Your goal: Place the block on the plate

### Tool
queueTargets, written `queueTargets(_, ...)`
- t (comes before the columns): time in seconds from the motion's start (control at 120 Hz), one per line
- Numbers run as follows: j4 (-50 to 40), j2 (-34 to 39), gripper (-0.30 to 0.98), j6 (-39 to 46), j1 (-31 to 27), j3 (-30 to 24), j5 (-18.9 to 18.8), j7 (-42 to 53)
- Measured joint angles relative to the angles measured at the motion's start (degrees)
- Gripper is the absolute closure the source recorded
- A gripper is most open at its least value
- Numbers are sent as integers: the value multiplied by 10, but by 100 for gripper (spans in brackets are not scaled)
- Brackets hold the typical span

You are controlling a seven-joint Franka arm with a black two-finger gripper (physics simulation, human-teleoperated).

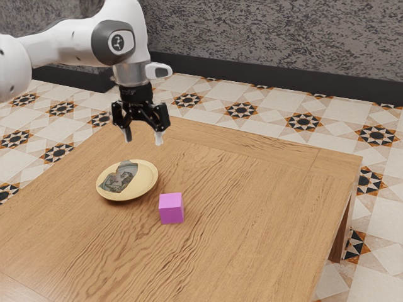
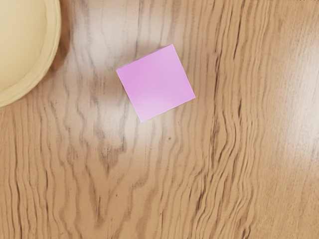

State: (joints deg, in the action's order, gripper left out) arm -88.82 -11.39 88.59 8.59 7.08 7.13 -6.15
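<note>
Clearly, my fingers (image 1: 158, 136) stand wide apart, empty, above the desk (image 1: 252, 207); the block (image 1: 171, 209) lies below them, offset towards the exterior view's right, so I should reach across and down to it.

1 pink block (image 1: 171, 209) near plate (image 1: 148, 179)

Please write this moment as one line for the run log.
gripper: open, empty, above table | block: on table, beside plate | plate: on table | task: block not yet on plate
</note>
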Motion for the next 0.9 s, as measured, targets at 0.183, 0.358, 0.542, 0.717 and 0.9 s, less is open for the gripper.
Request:
queueTargets(0.183,-17,-59,0,83,0,-2,9,-76)
queueTargets(0.358,-13,-106,0,157,-2,1,10,-124)
queueTargets(0.542,-14,-152,0,213,-2,7,14,-159)
queueTargets(0.717,-34,-170,0,255,-2,16,23,-182)
queueTargets(0.9,-84,-152,0,296,0,19,42,-201)
